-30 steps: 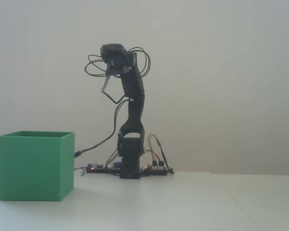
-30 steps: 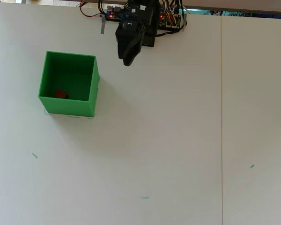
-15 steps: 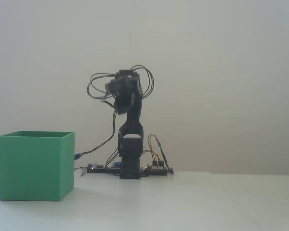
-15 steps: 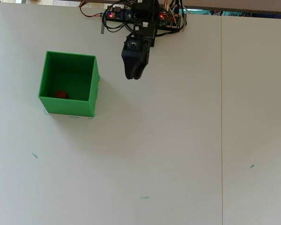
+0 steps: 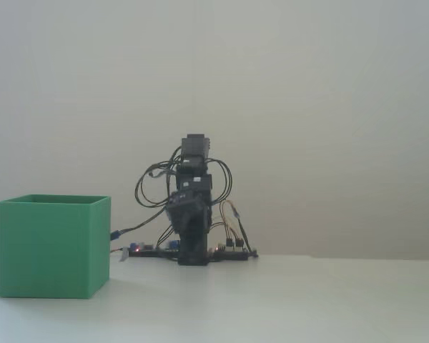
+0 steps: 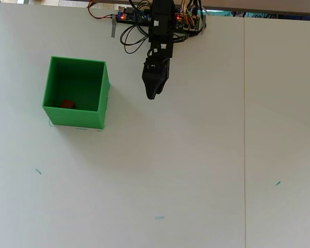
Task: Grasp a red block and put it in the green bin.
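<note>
The green bin (image 6: 101, 98) stands on the white table at the left in the overhead view. It also shows at the left in the fixed view (image 5: 53, 246). The red block (image 6: 67, 104) lies inside the bin, at its near-left corner, and shows only in the overhead view. My gripper (image 6: 151, 94) hangs folded close to the arm's base, to the right of the bin and apart from it. Its jaws taper to one tip with no gap and hold nothing. In the fixed view the gripper (image 5: 186, 216) is a dark mass in front of the arm.
The arm's base with its circuit boards and wires (image 6: 160, 18) sits at the table's far edge. A seam (image 6: 244, 129) runs down the table at the right. Small teal marks (image 6: 159, 217) dot the near table surface.
</note>
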Motion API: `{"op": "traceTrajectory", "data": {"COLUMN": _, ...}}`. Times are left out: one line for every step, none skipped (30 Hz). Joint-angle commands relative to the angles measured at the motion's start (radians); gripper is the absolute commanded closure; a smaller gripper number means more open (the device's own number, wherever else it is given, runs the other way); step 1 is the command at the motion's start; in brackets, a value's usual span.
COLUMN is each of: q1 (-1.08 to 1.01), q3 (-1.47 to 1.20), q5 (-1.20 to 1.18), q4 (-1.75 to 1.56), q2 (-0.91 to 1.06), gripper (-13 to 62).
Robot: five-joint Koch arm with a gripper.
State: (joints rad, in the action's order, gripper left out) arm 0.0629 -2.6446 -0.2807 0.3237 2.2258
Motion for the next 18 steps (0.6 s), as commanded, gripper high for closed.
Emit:
{"op": "traceTrajectory", "data": {"q1": -0.002, "q3": -0.012, "q5": -0.003, "q4": -0.130, "q2": 0.038, "gripper": 16.5}}
{"op": "traceTrajectory", "data": {"q1": -0.002, "q3": -0.034, "q5": -0.003, "q4": -0.132, "q2": 0.041, "gripper": 16.4}}
{"op": "traceTrajectory", "data": {"q1": -0.005, "q3": -0.060, "q5": -0.005, "q4": -0.137, "q2": 0.054, "gripper": 16.3}}
{"op": "traceTrajectory", "data": {"q1": -0.003, "q3": -0.092, "q5": -0.006, "q4": -0.155, "q2": 0.060, "gripper": 16.3}}
{"op": "traceTrajectory", "data": {"q1": 0.002, "q3": -0.132, "q5": -0.006, "q4": -0.184, "q2": 0.071, "gripper": 16.3}}
{"op": "traceTrajectory", "data": {"q1": 0.009, "q3": -0.176, "q5": -0.006, "q4": -0.218, "q2": 0.084, "gripper": 16.3}}
{"op": "traceTrajectory", "data": {"q1": 0.015, "q3": -0.218, "q5": -0.005, "q4": -0.252, "q2": 0.084, "gripper": 16.3}}
{"op": "traceTrajectory", "data": {"q1": 0.018, "q3": -0.255, "q5": -0.005, "q4": -0.281, "q2": 0.084, "gripper": 16.3}}
{"op": "traceTrajectory", "data": {"q1": 0.018, "q3": -0.281, "q5": -0.005, "q4": -0.288, "q2": 0.084, "gripper": 16.3}}
{"op": "traceTrajectory", "data": {"q1": 0.017, "q3": -0.305, "q5": -0.005, "q4": -0.288, "q2": 0.084, "gripper": 16.3}}
{"op": "traceTrajectory", "data": {"q1": 0.018, "q3": -0.330, "q5": -0.005, "q4": -0.298, "q2": 0.084, "gripper": 16.3}}
{"op": "traceTrajectory", "data": {"q1": 0.020, "q3": -0.348, "q5": -0.005, "q4": -0.310, "q2": 0.084, "gripper": 16.3}}
{"op": "traceTrajectory", "data": {"q1": 0.026, "q3": -0.360, "q5": -0.005, "q4": -0.321, "q2": 0.083, "gripper": 16.3}}
{"op": "traceTrajectory", "data": {"q1": 0.026, "q3": -0.368, "q5": -0.005, "q4": -0.321, "q2": 0.081, "gripper": 16.2}}
{"op": "traceTrajectory", "data": {"q1": 0.026, "q3": -0.374, "q5": -0.005, "q4": -0.321, "q2": 0.081, "gripper": 16.1}}
{"op": "traceTrajectory", "data": {"q1": 0.026, "q3": -0.377, "q5": -0.003, "q4": -0.321, "q2": 0.080, "gripper": 16.2}}
{"op": "traceTrajectory", "data": {"q1": 0.026, "q3": -0.379, "q5": -0.003, "q4": -0.321, "q2": 0.077, "gripper": 16.3}}
{"op": "traceTrajectory", "data": {"q1": 0.026, "q3": -0.390, "q5": -0.003, "q4": -0.319, "q2": 0.074, "gripper": 16.4}}
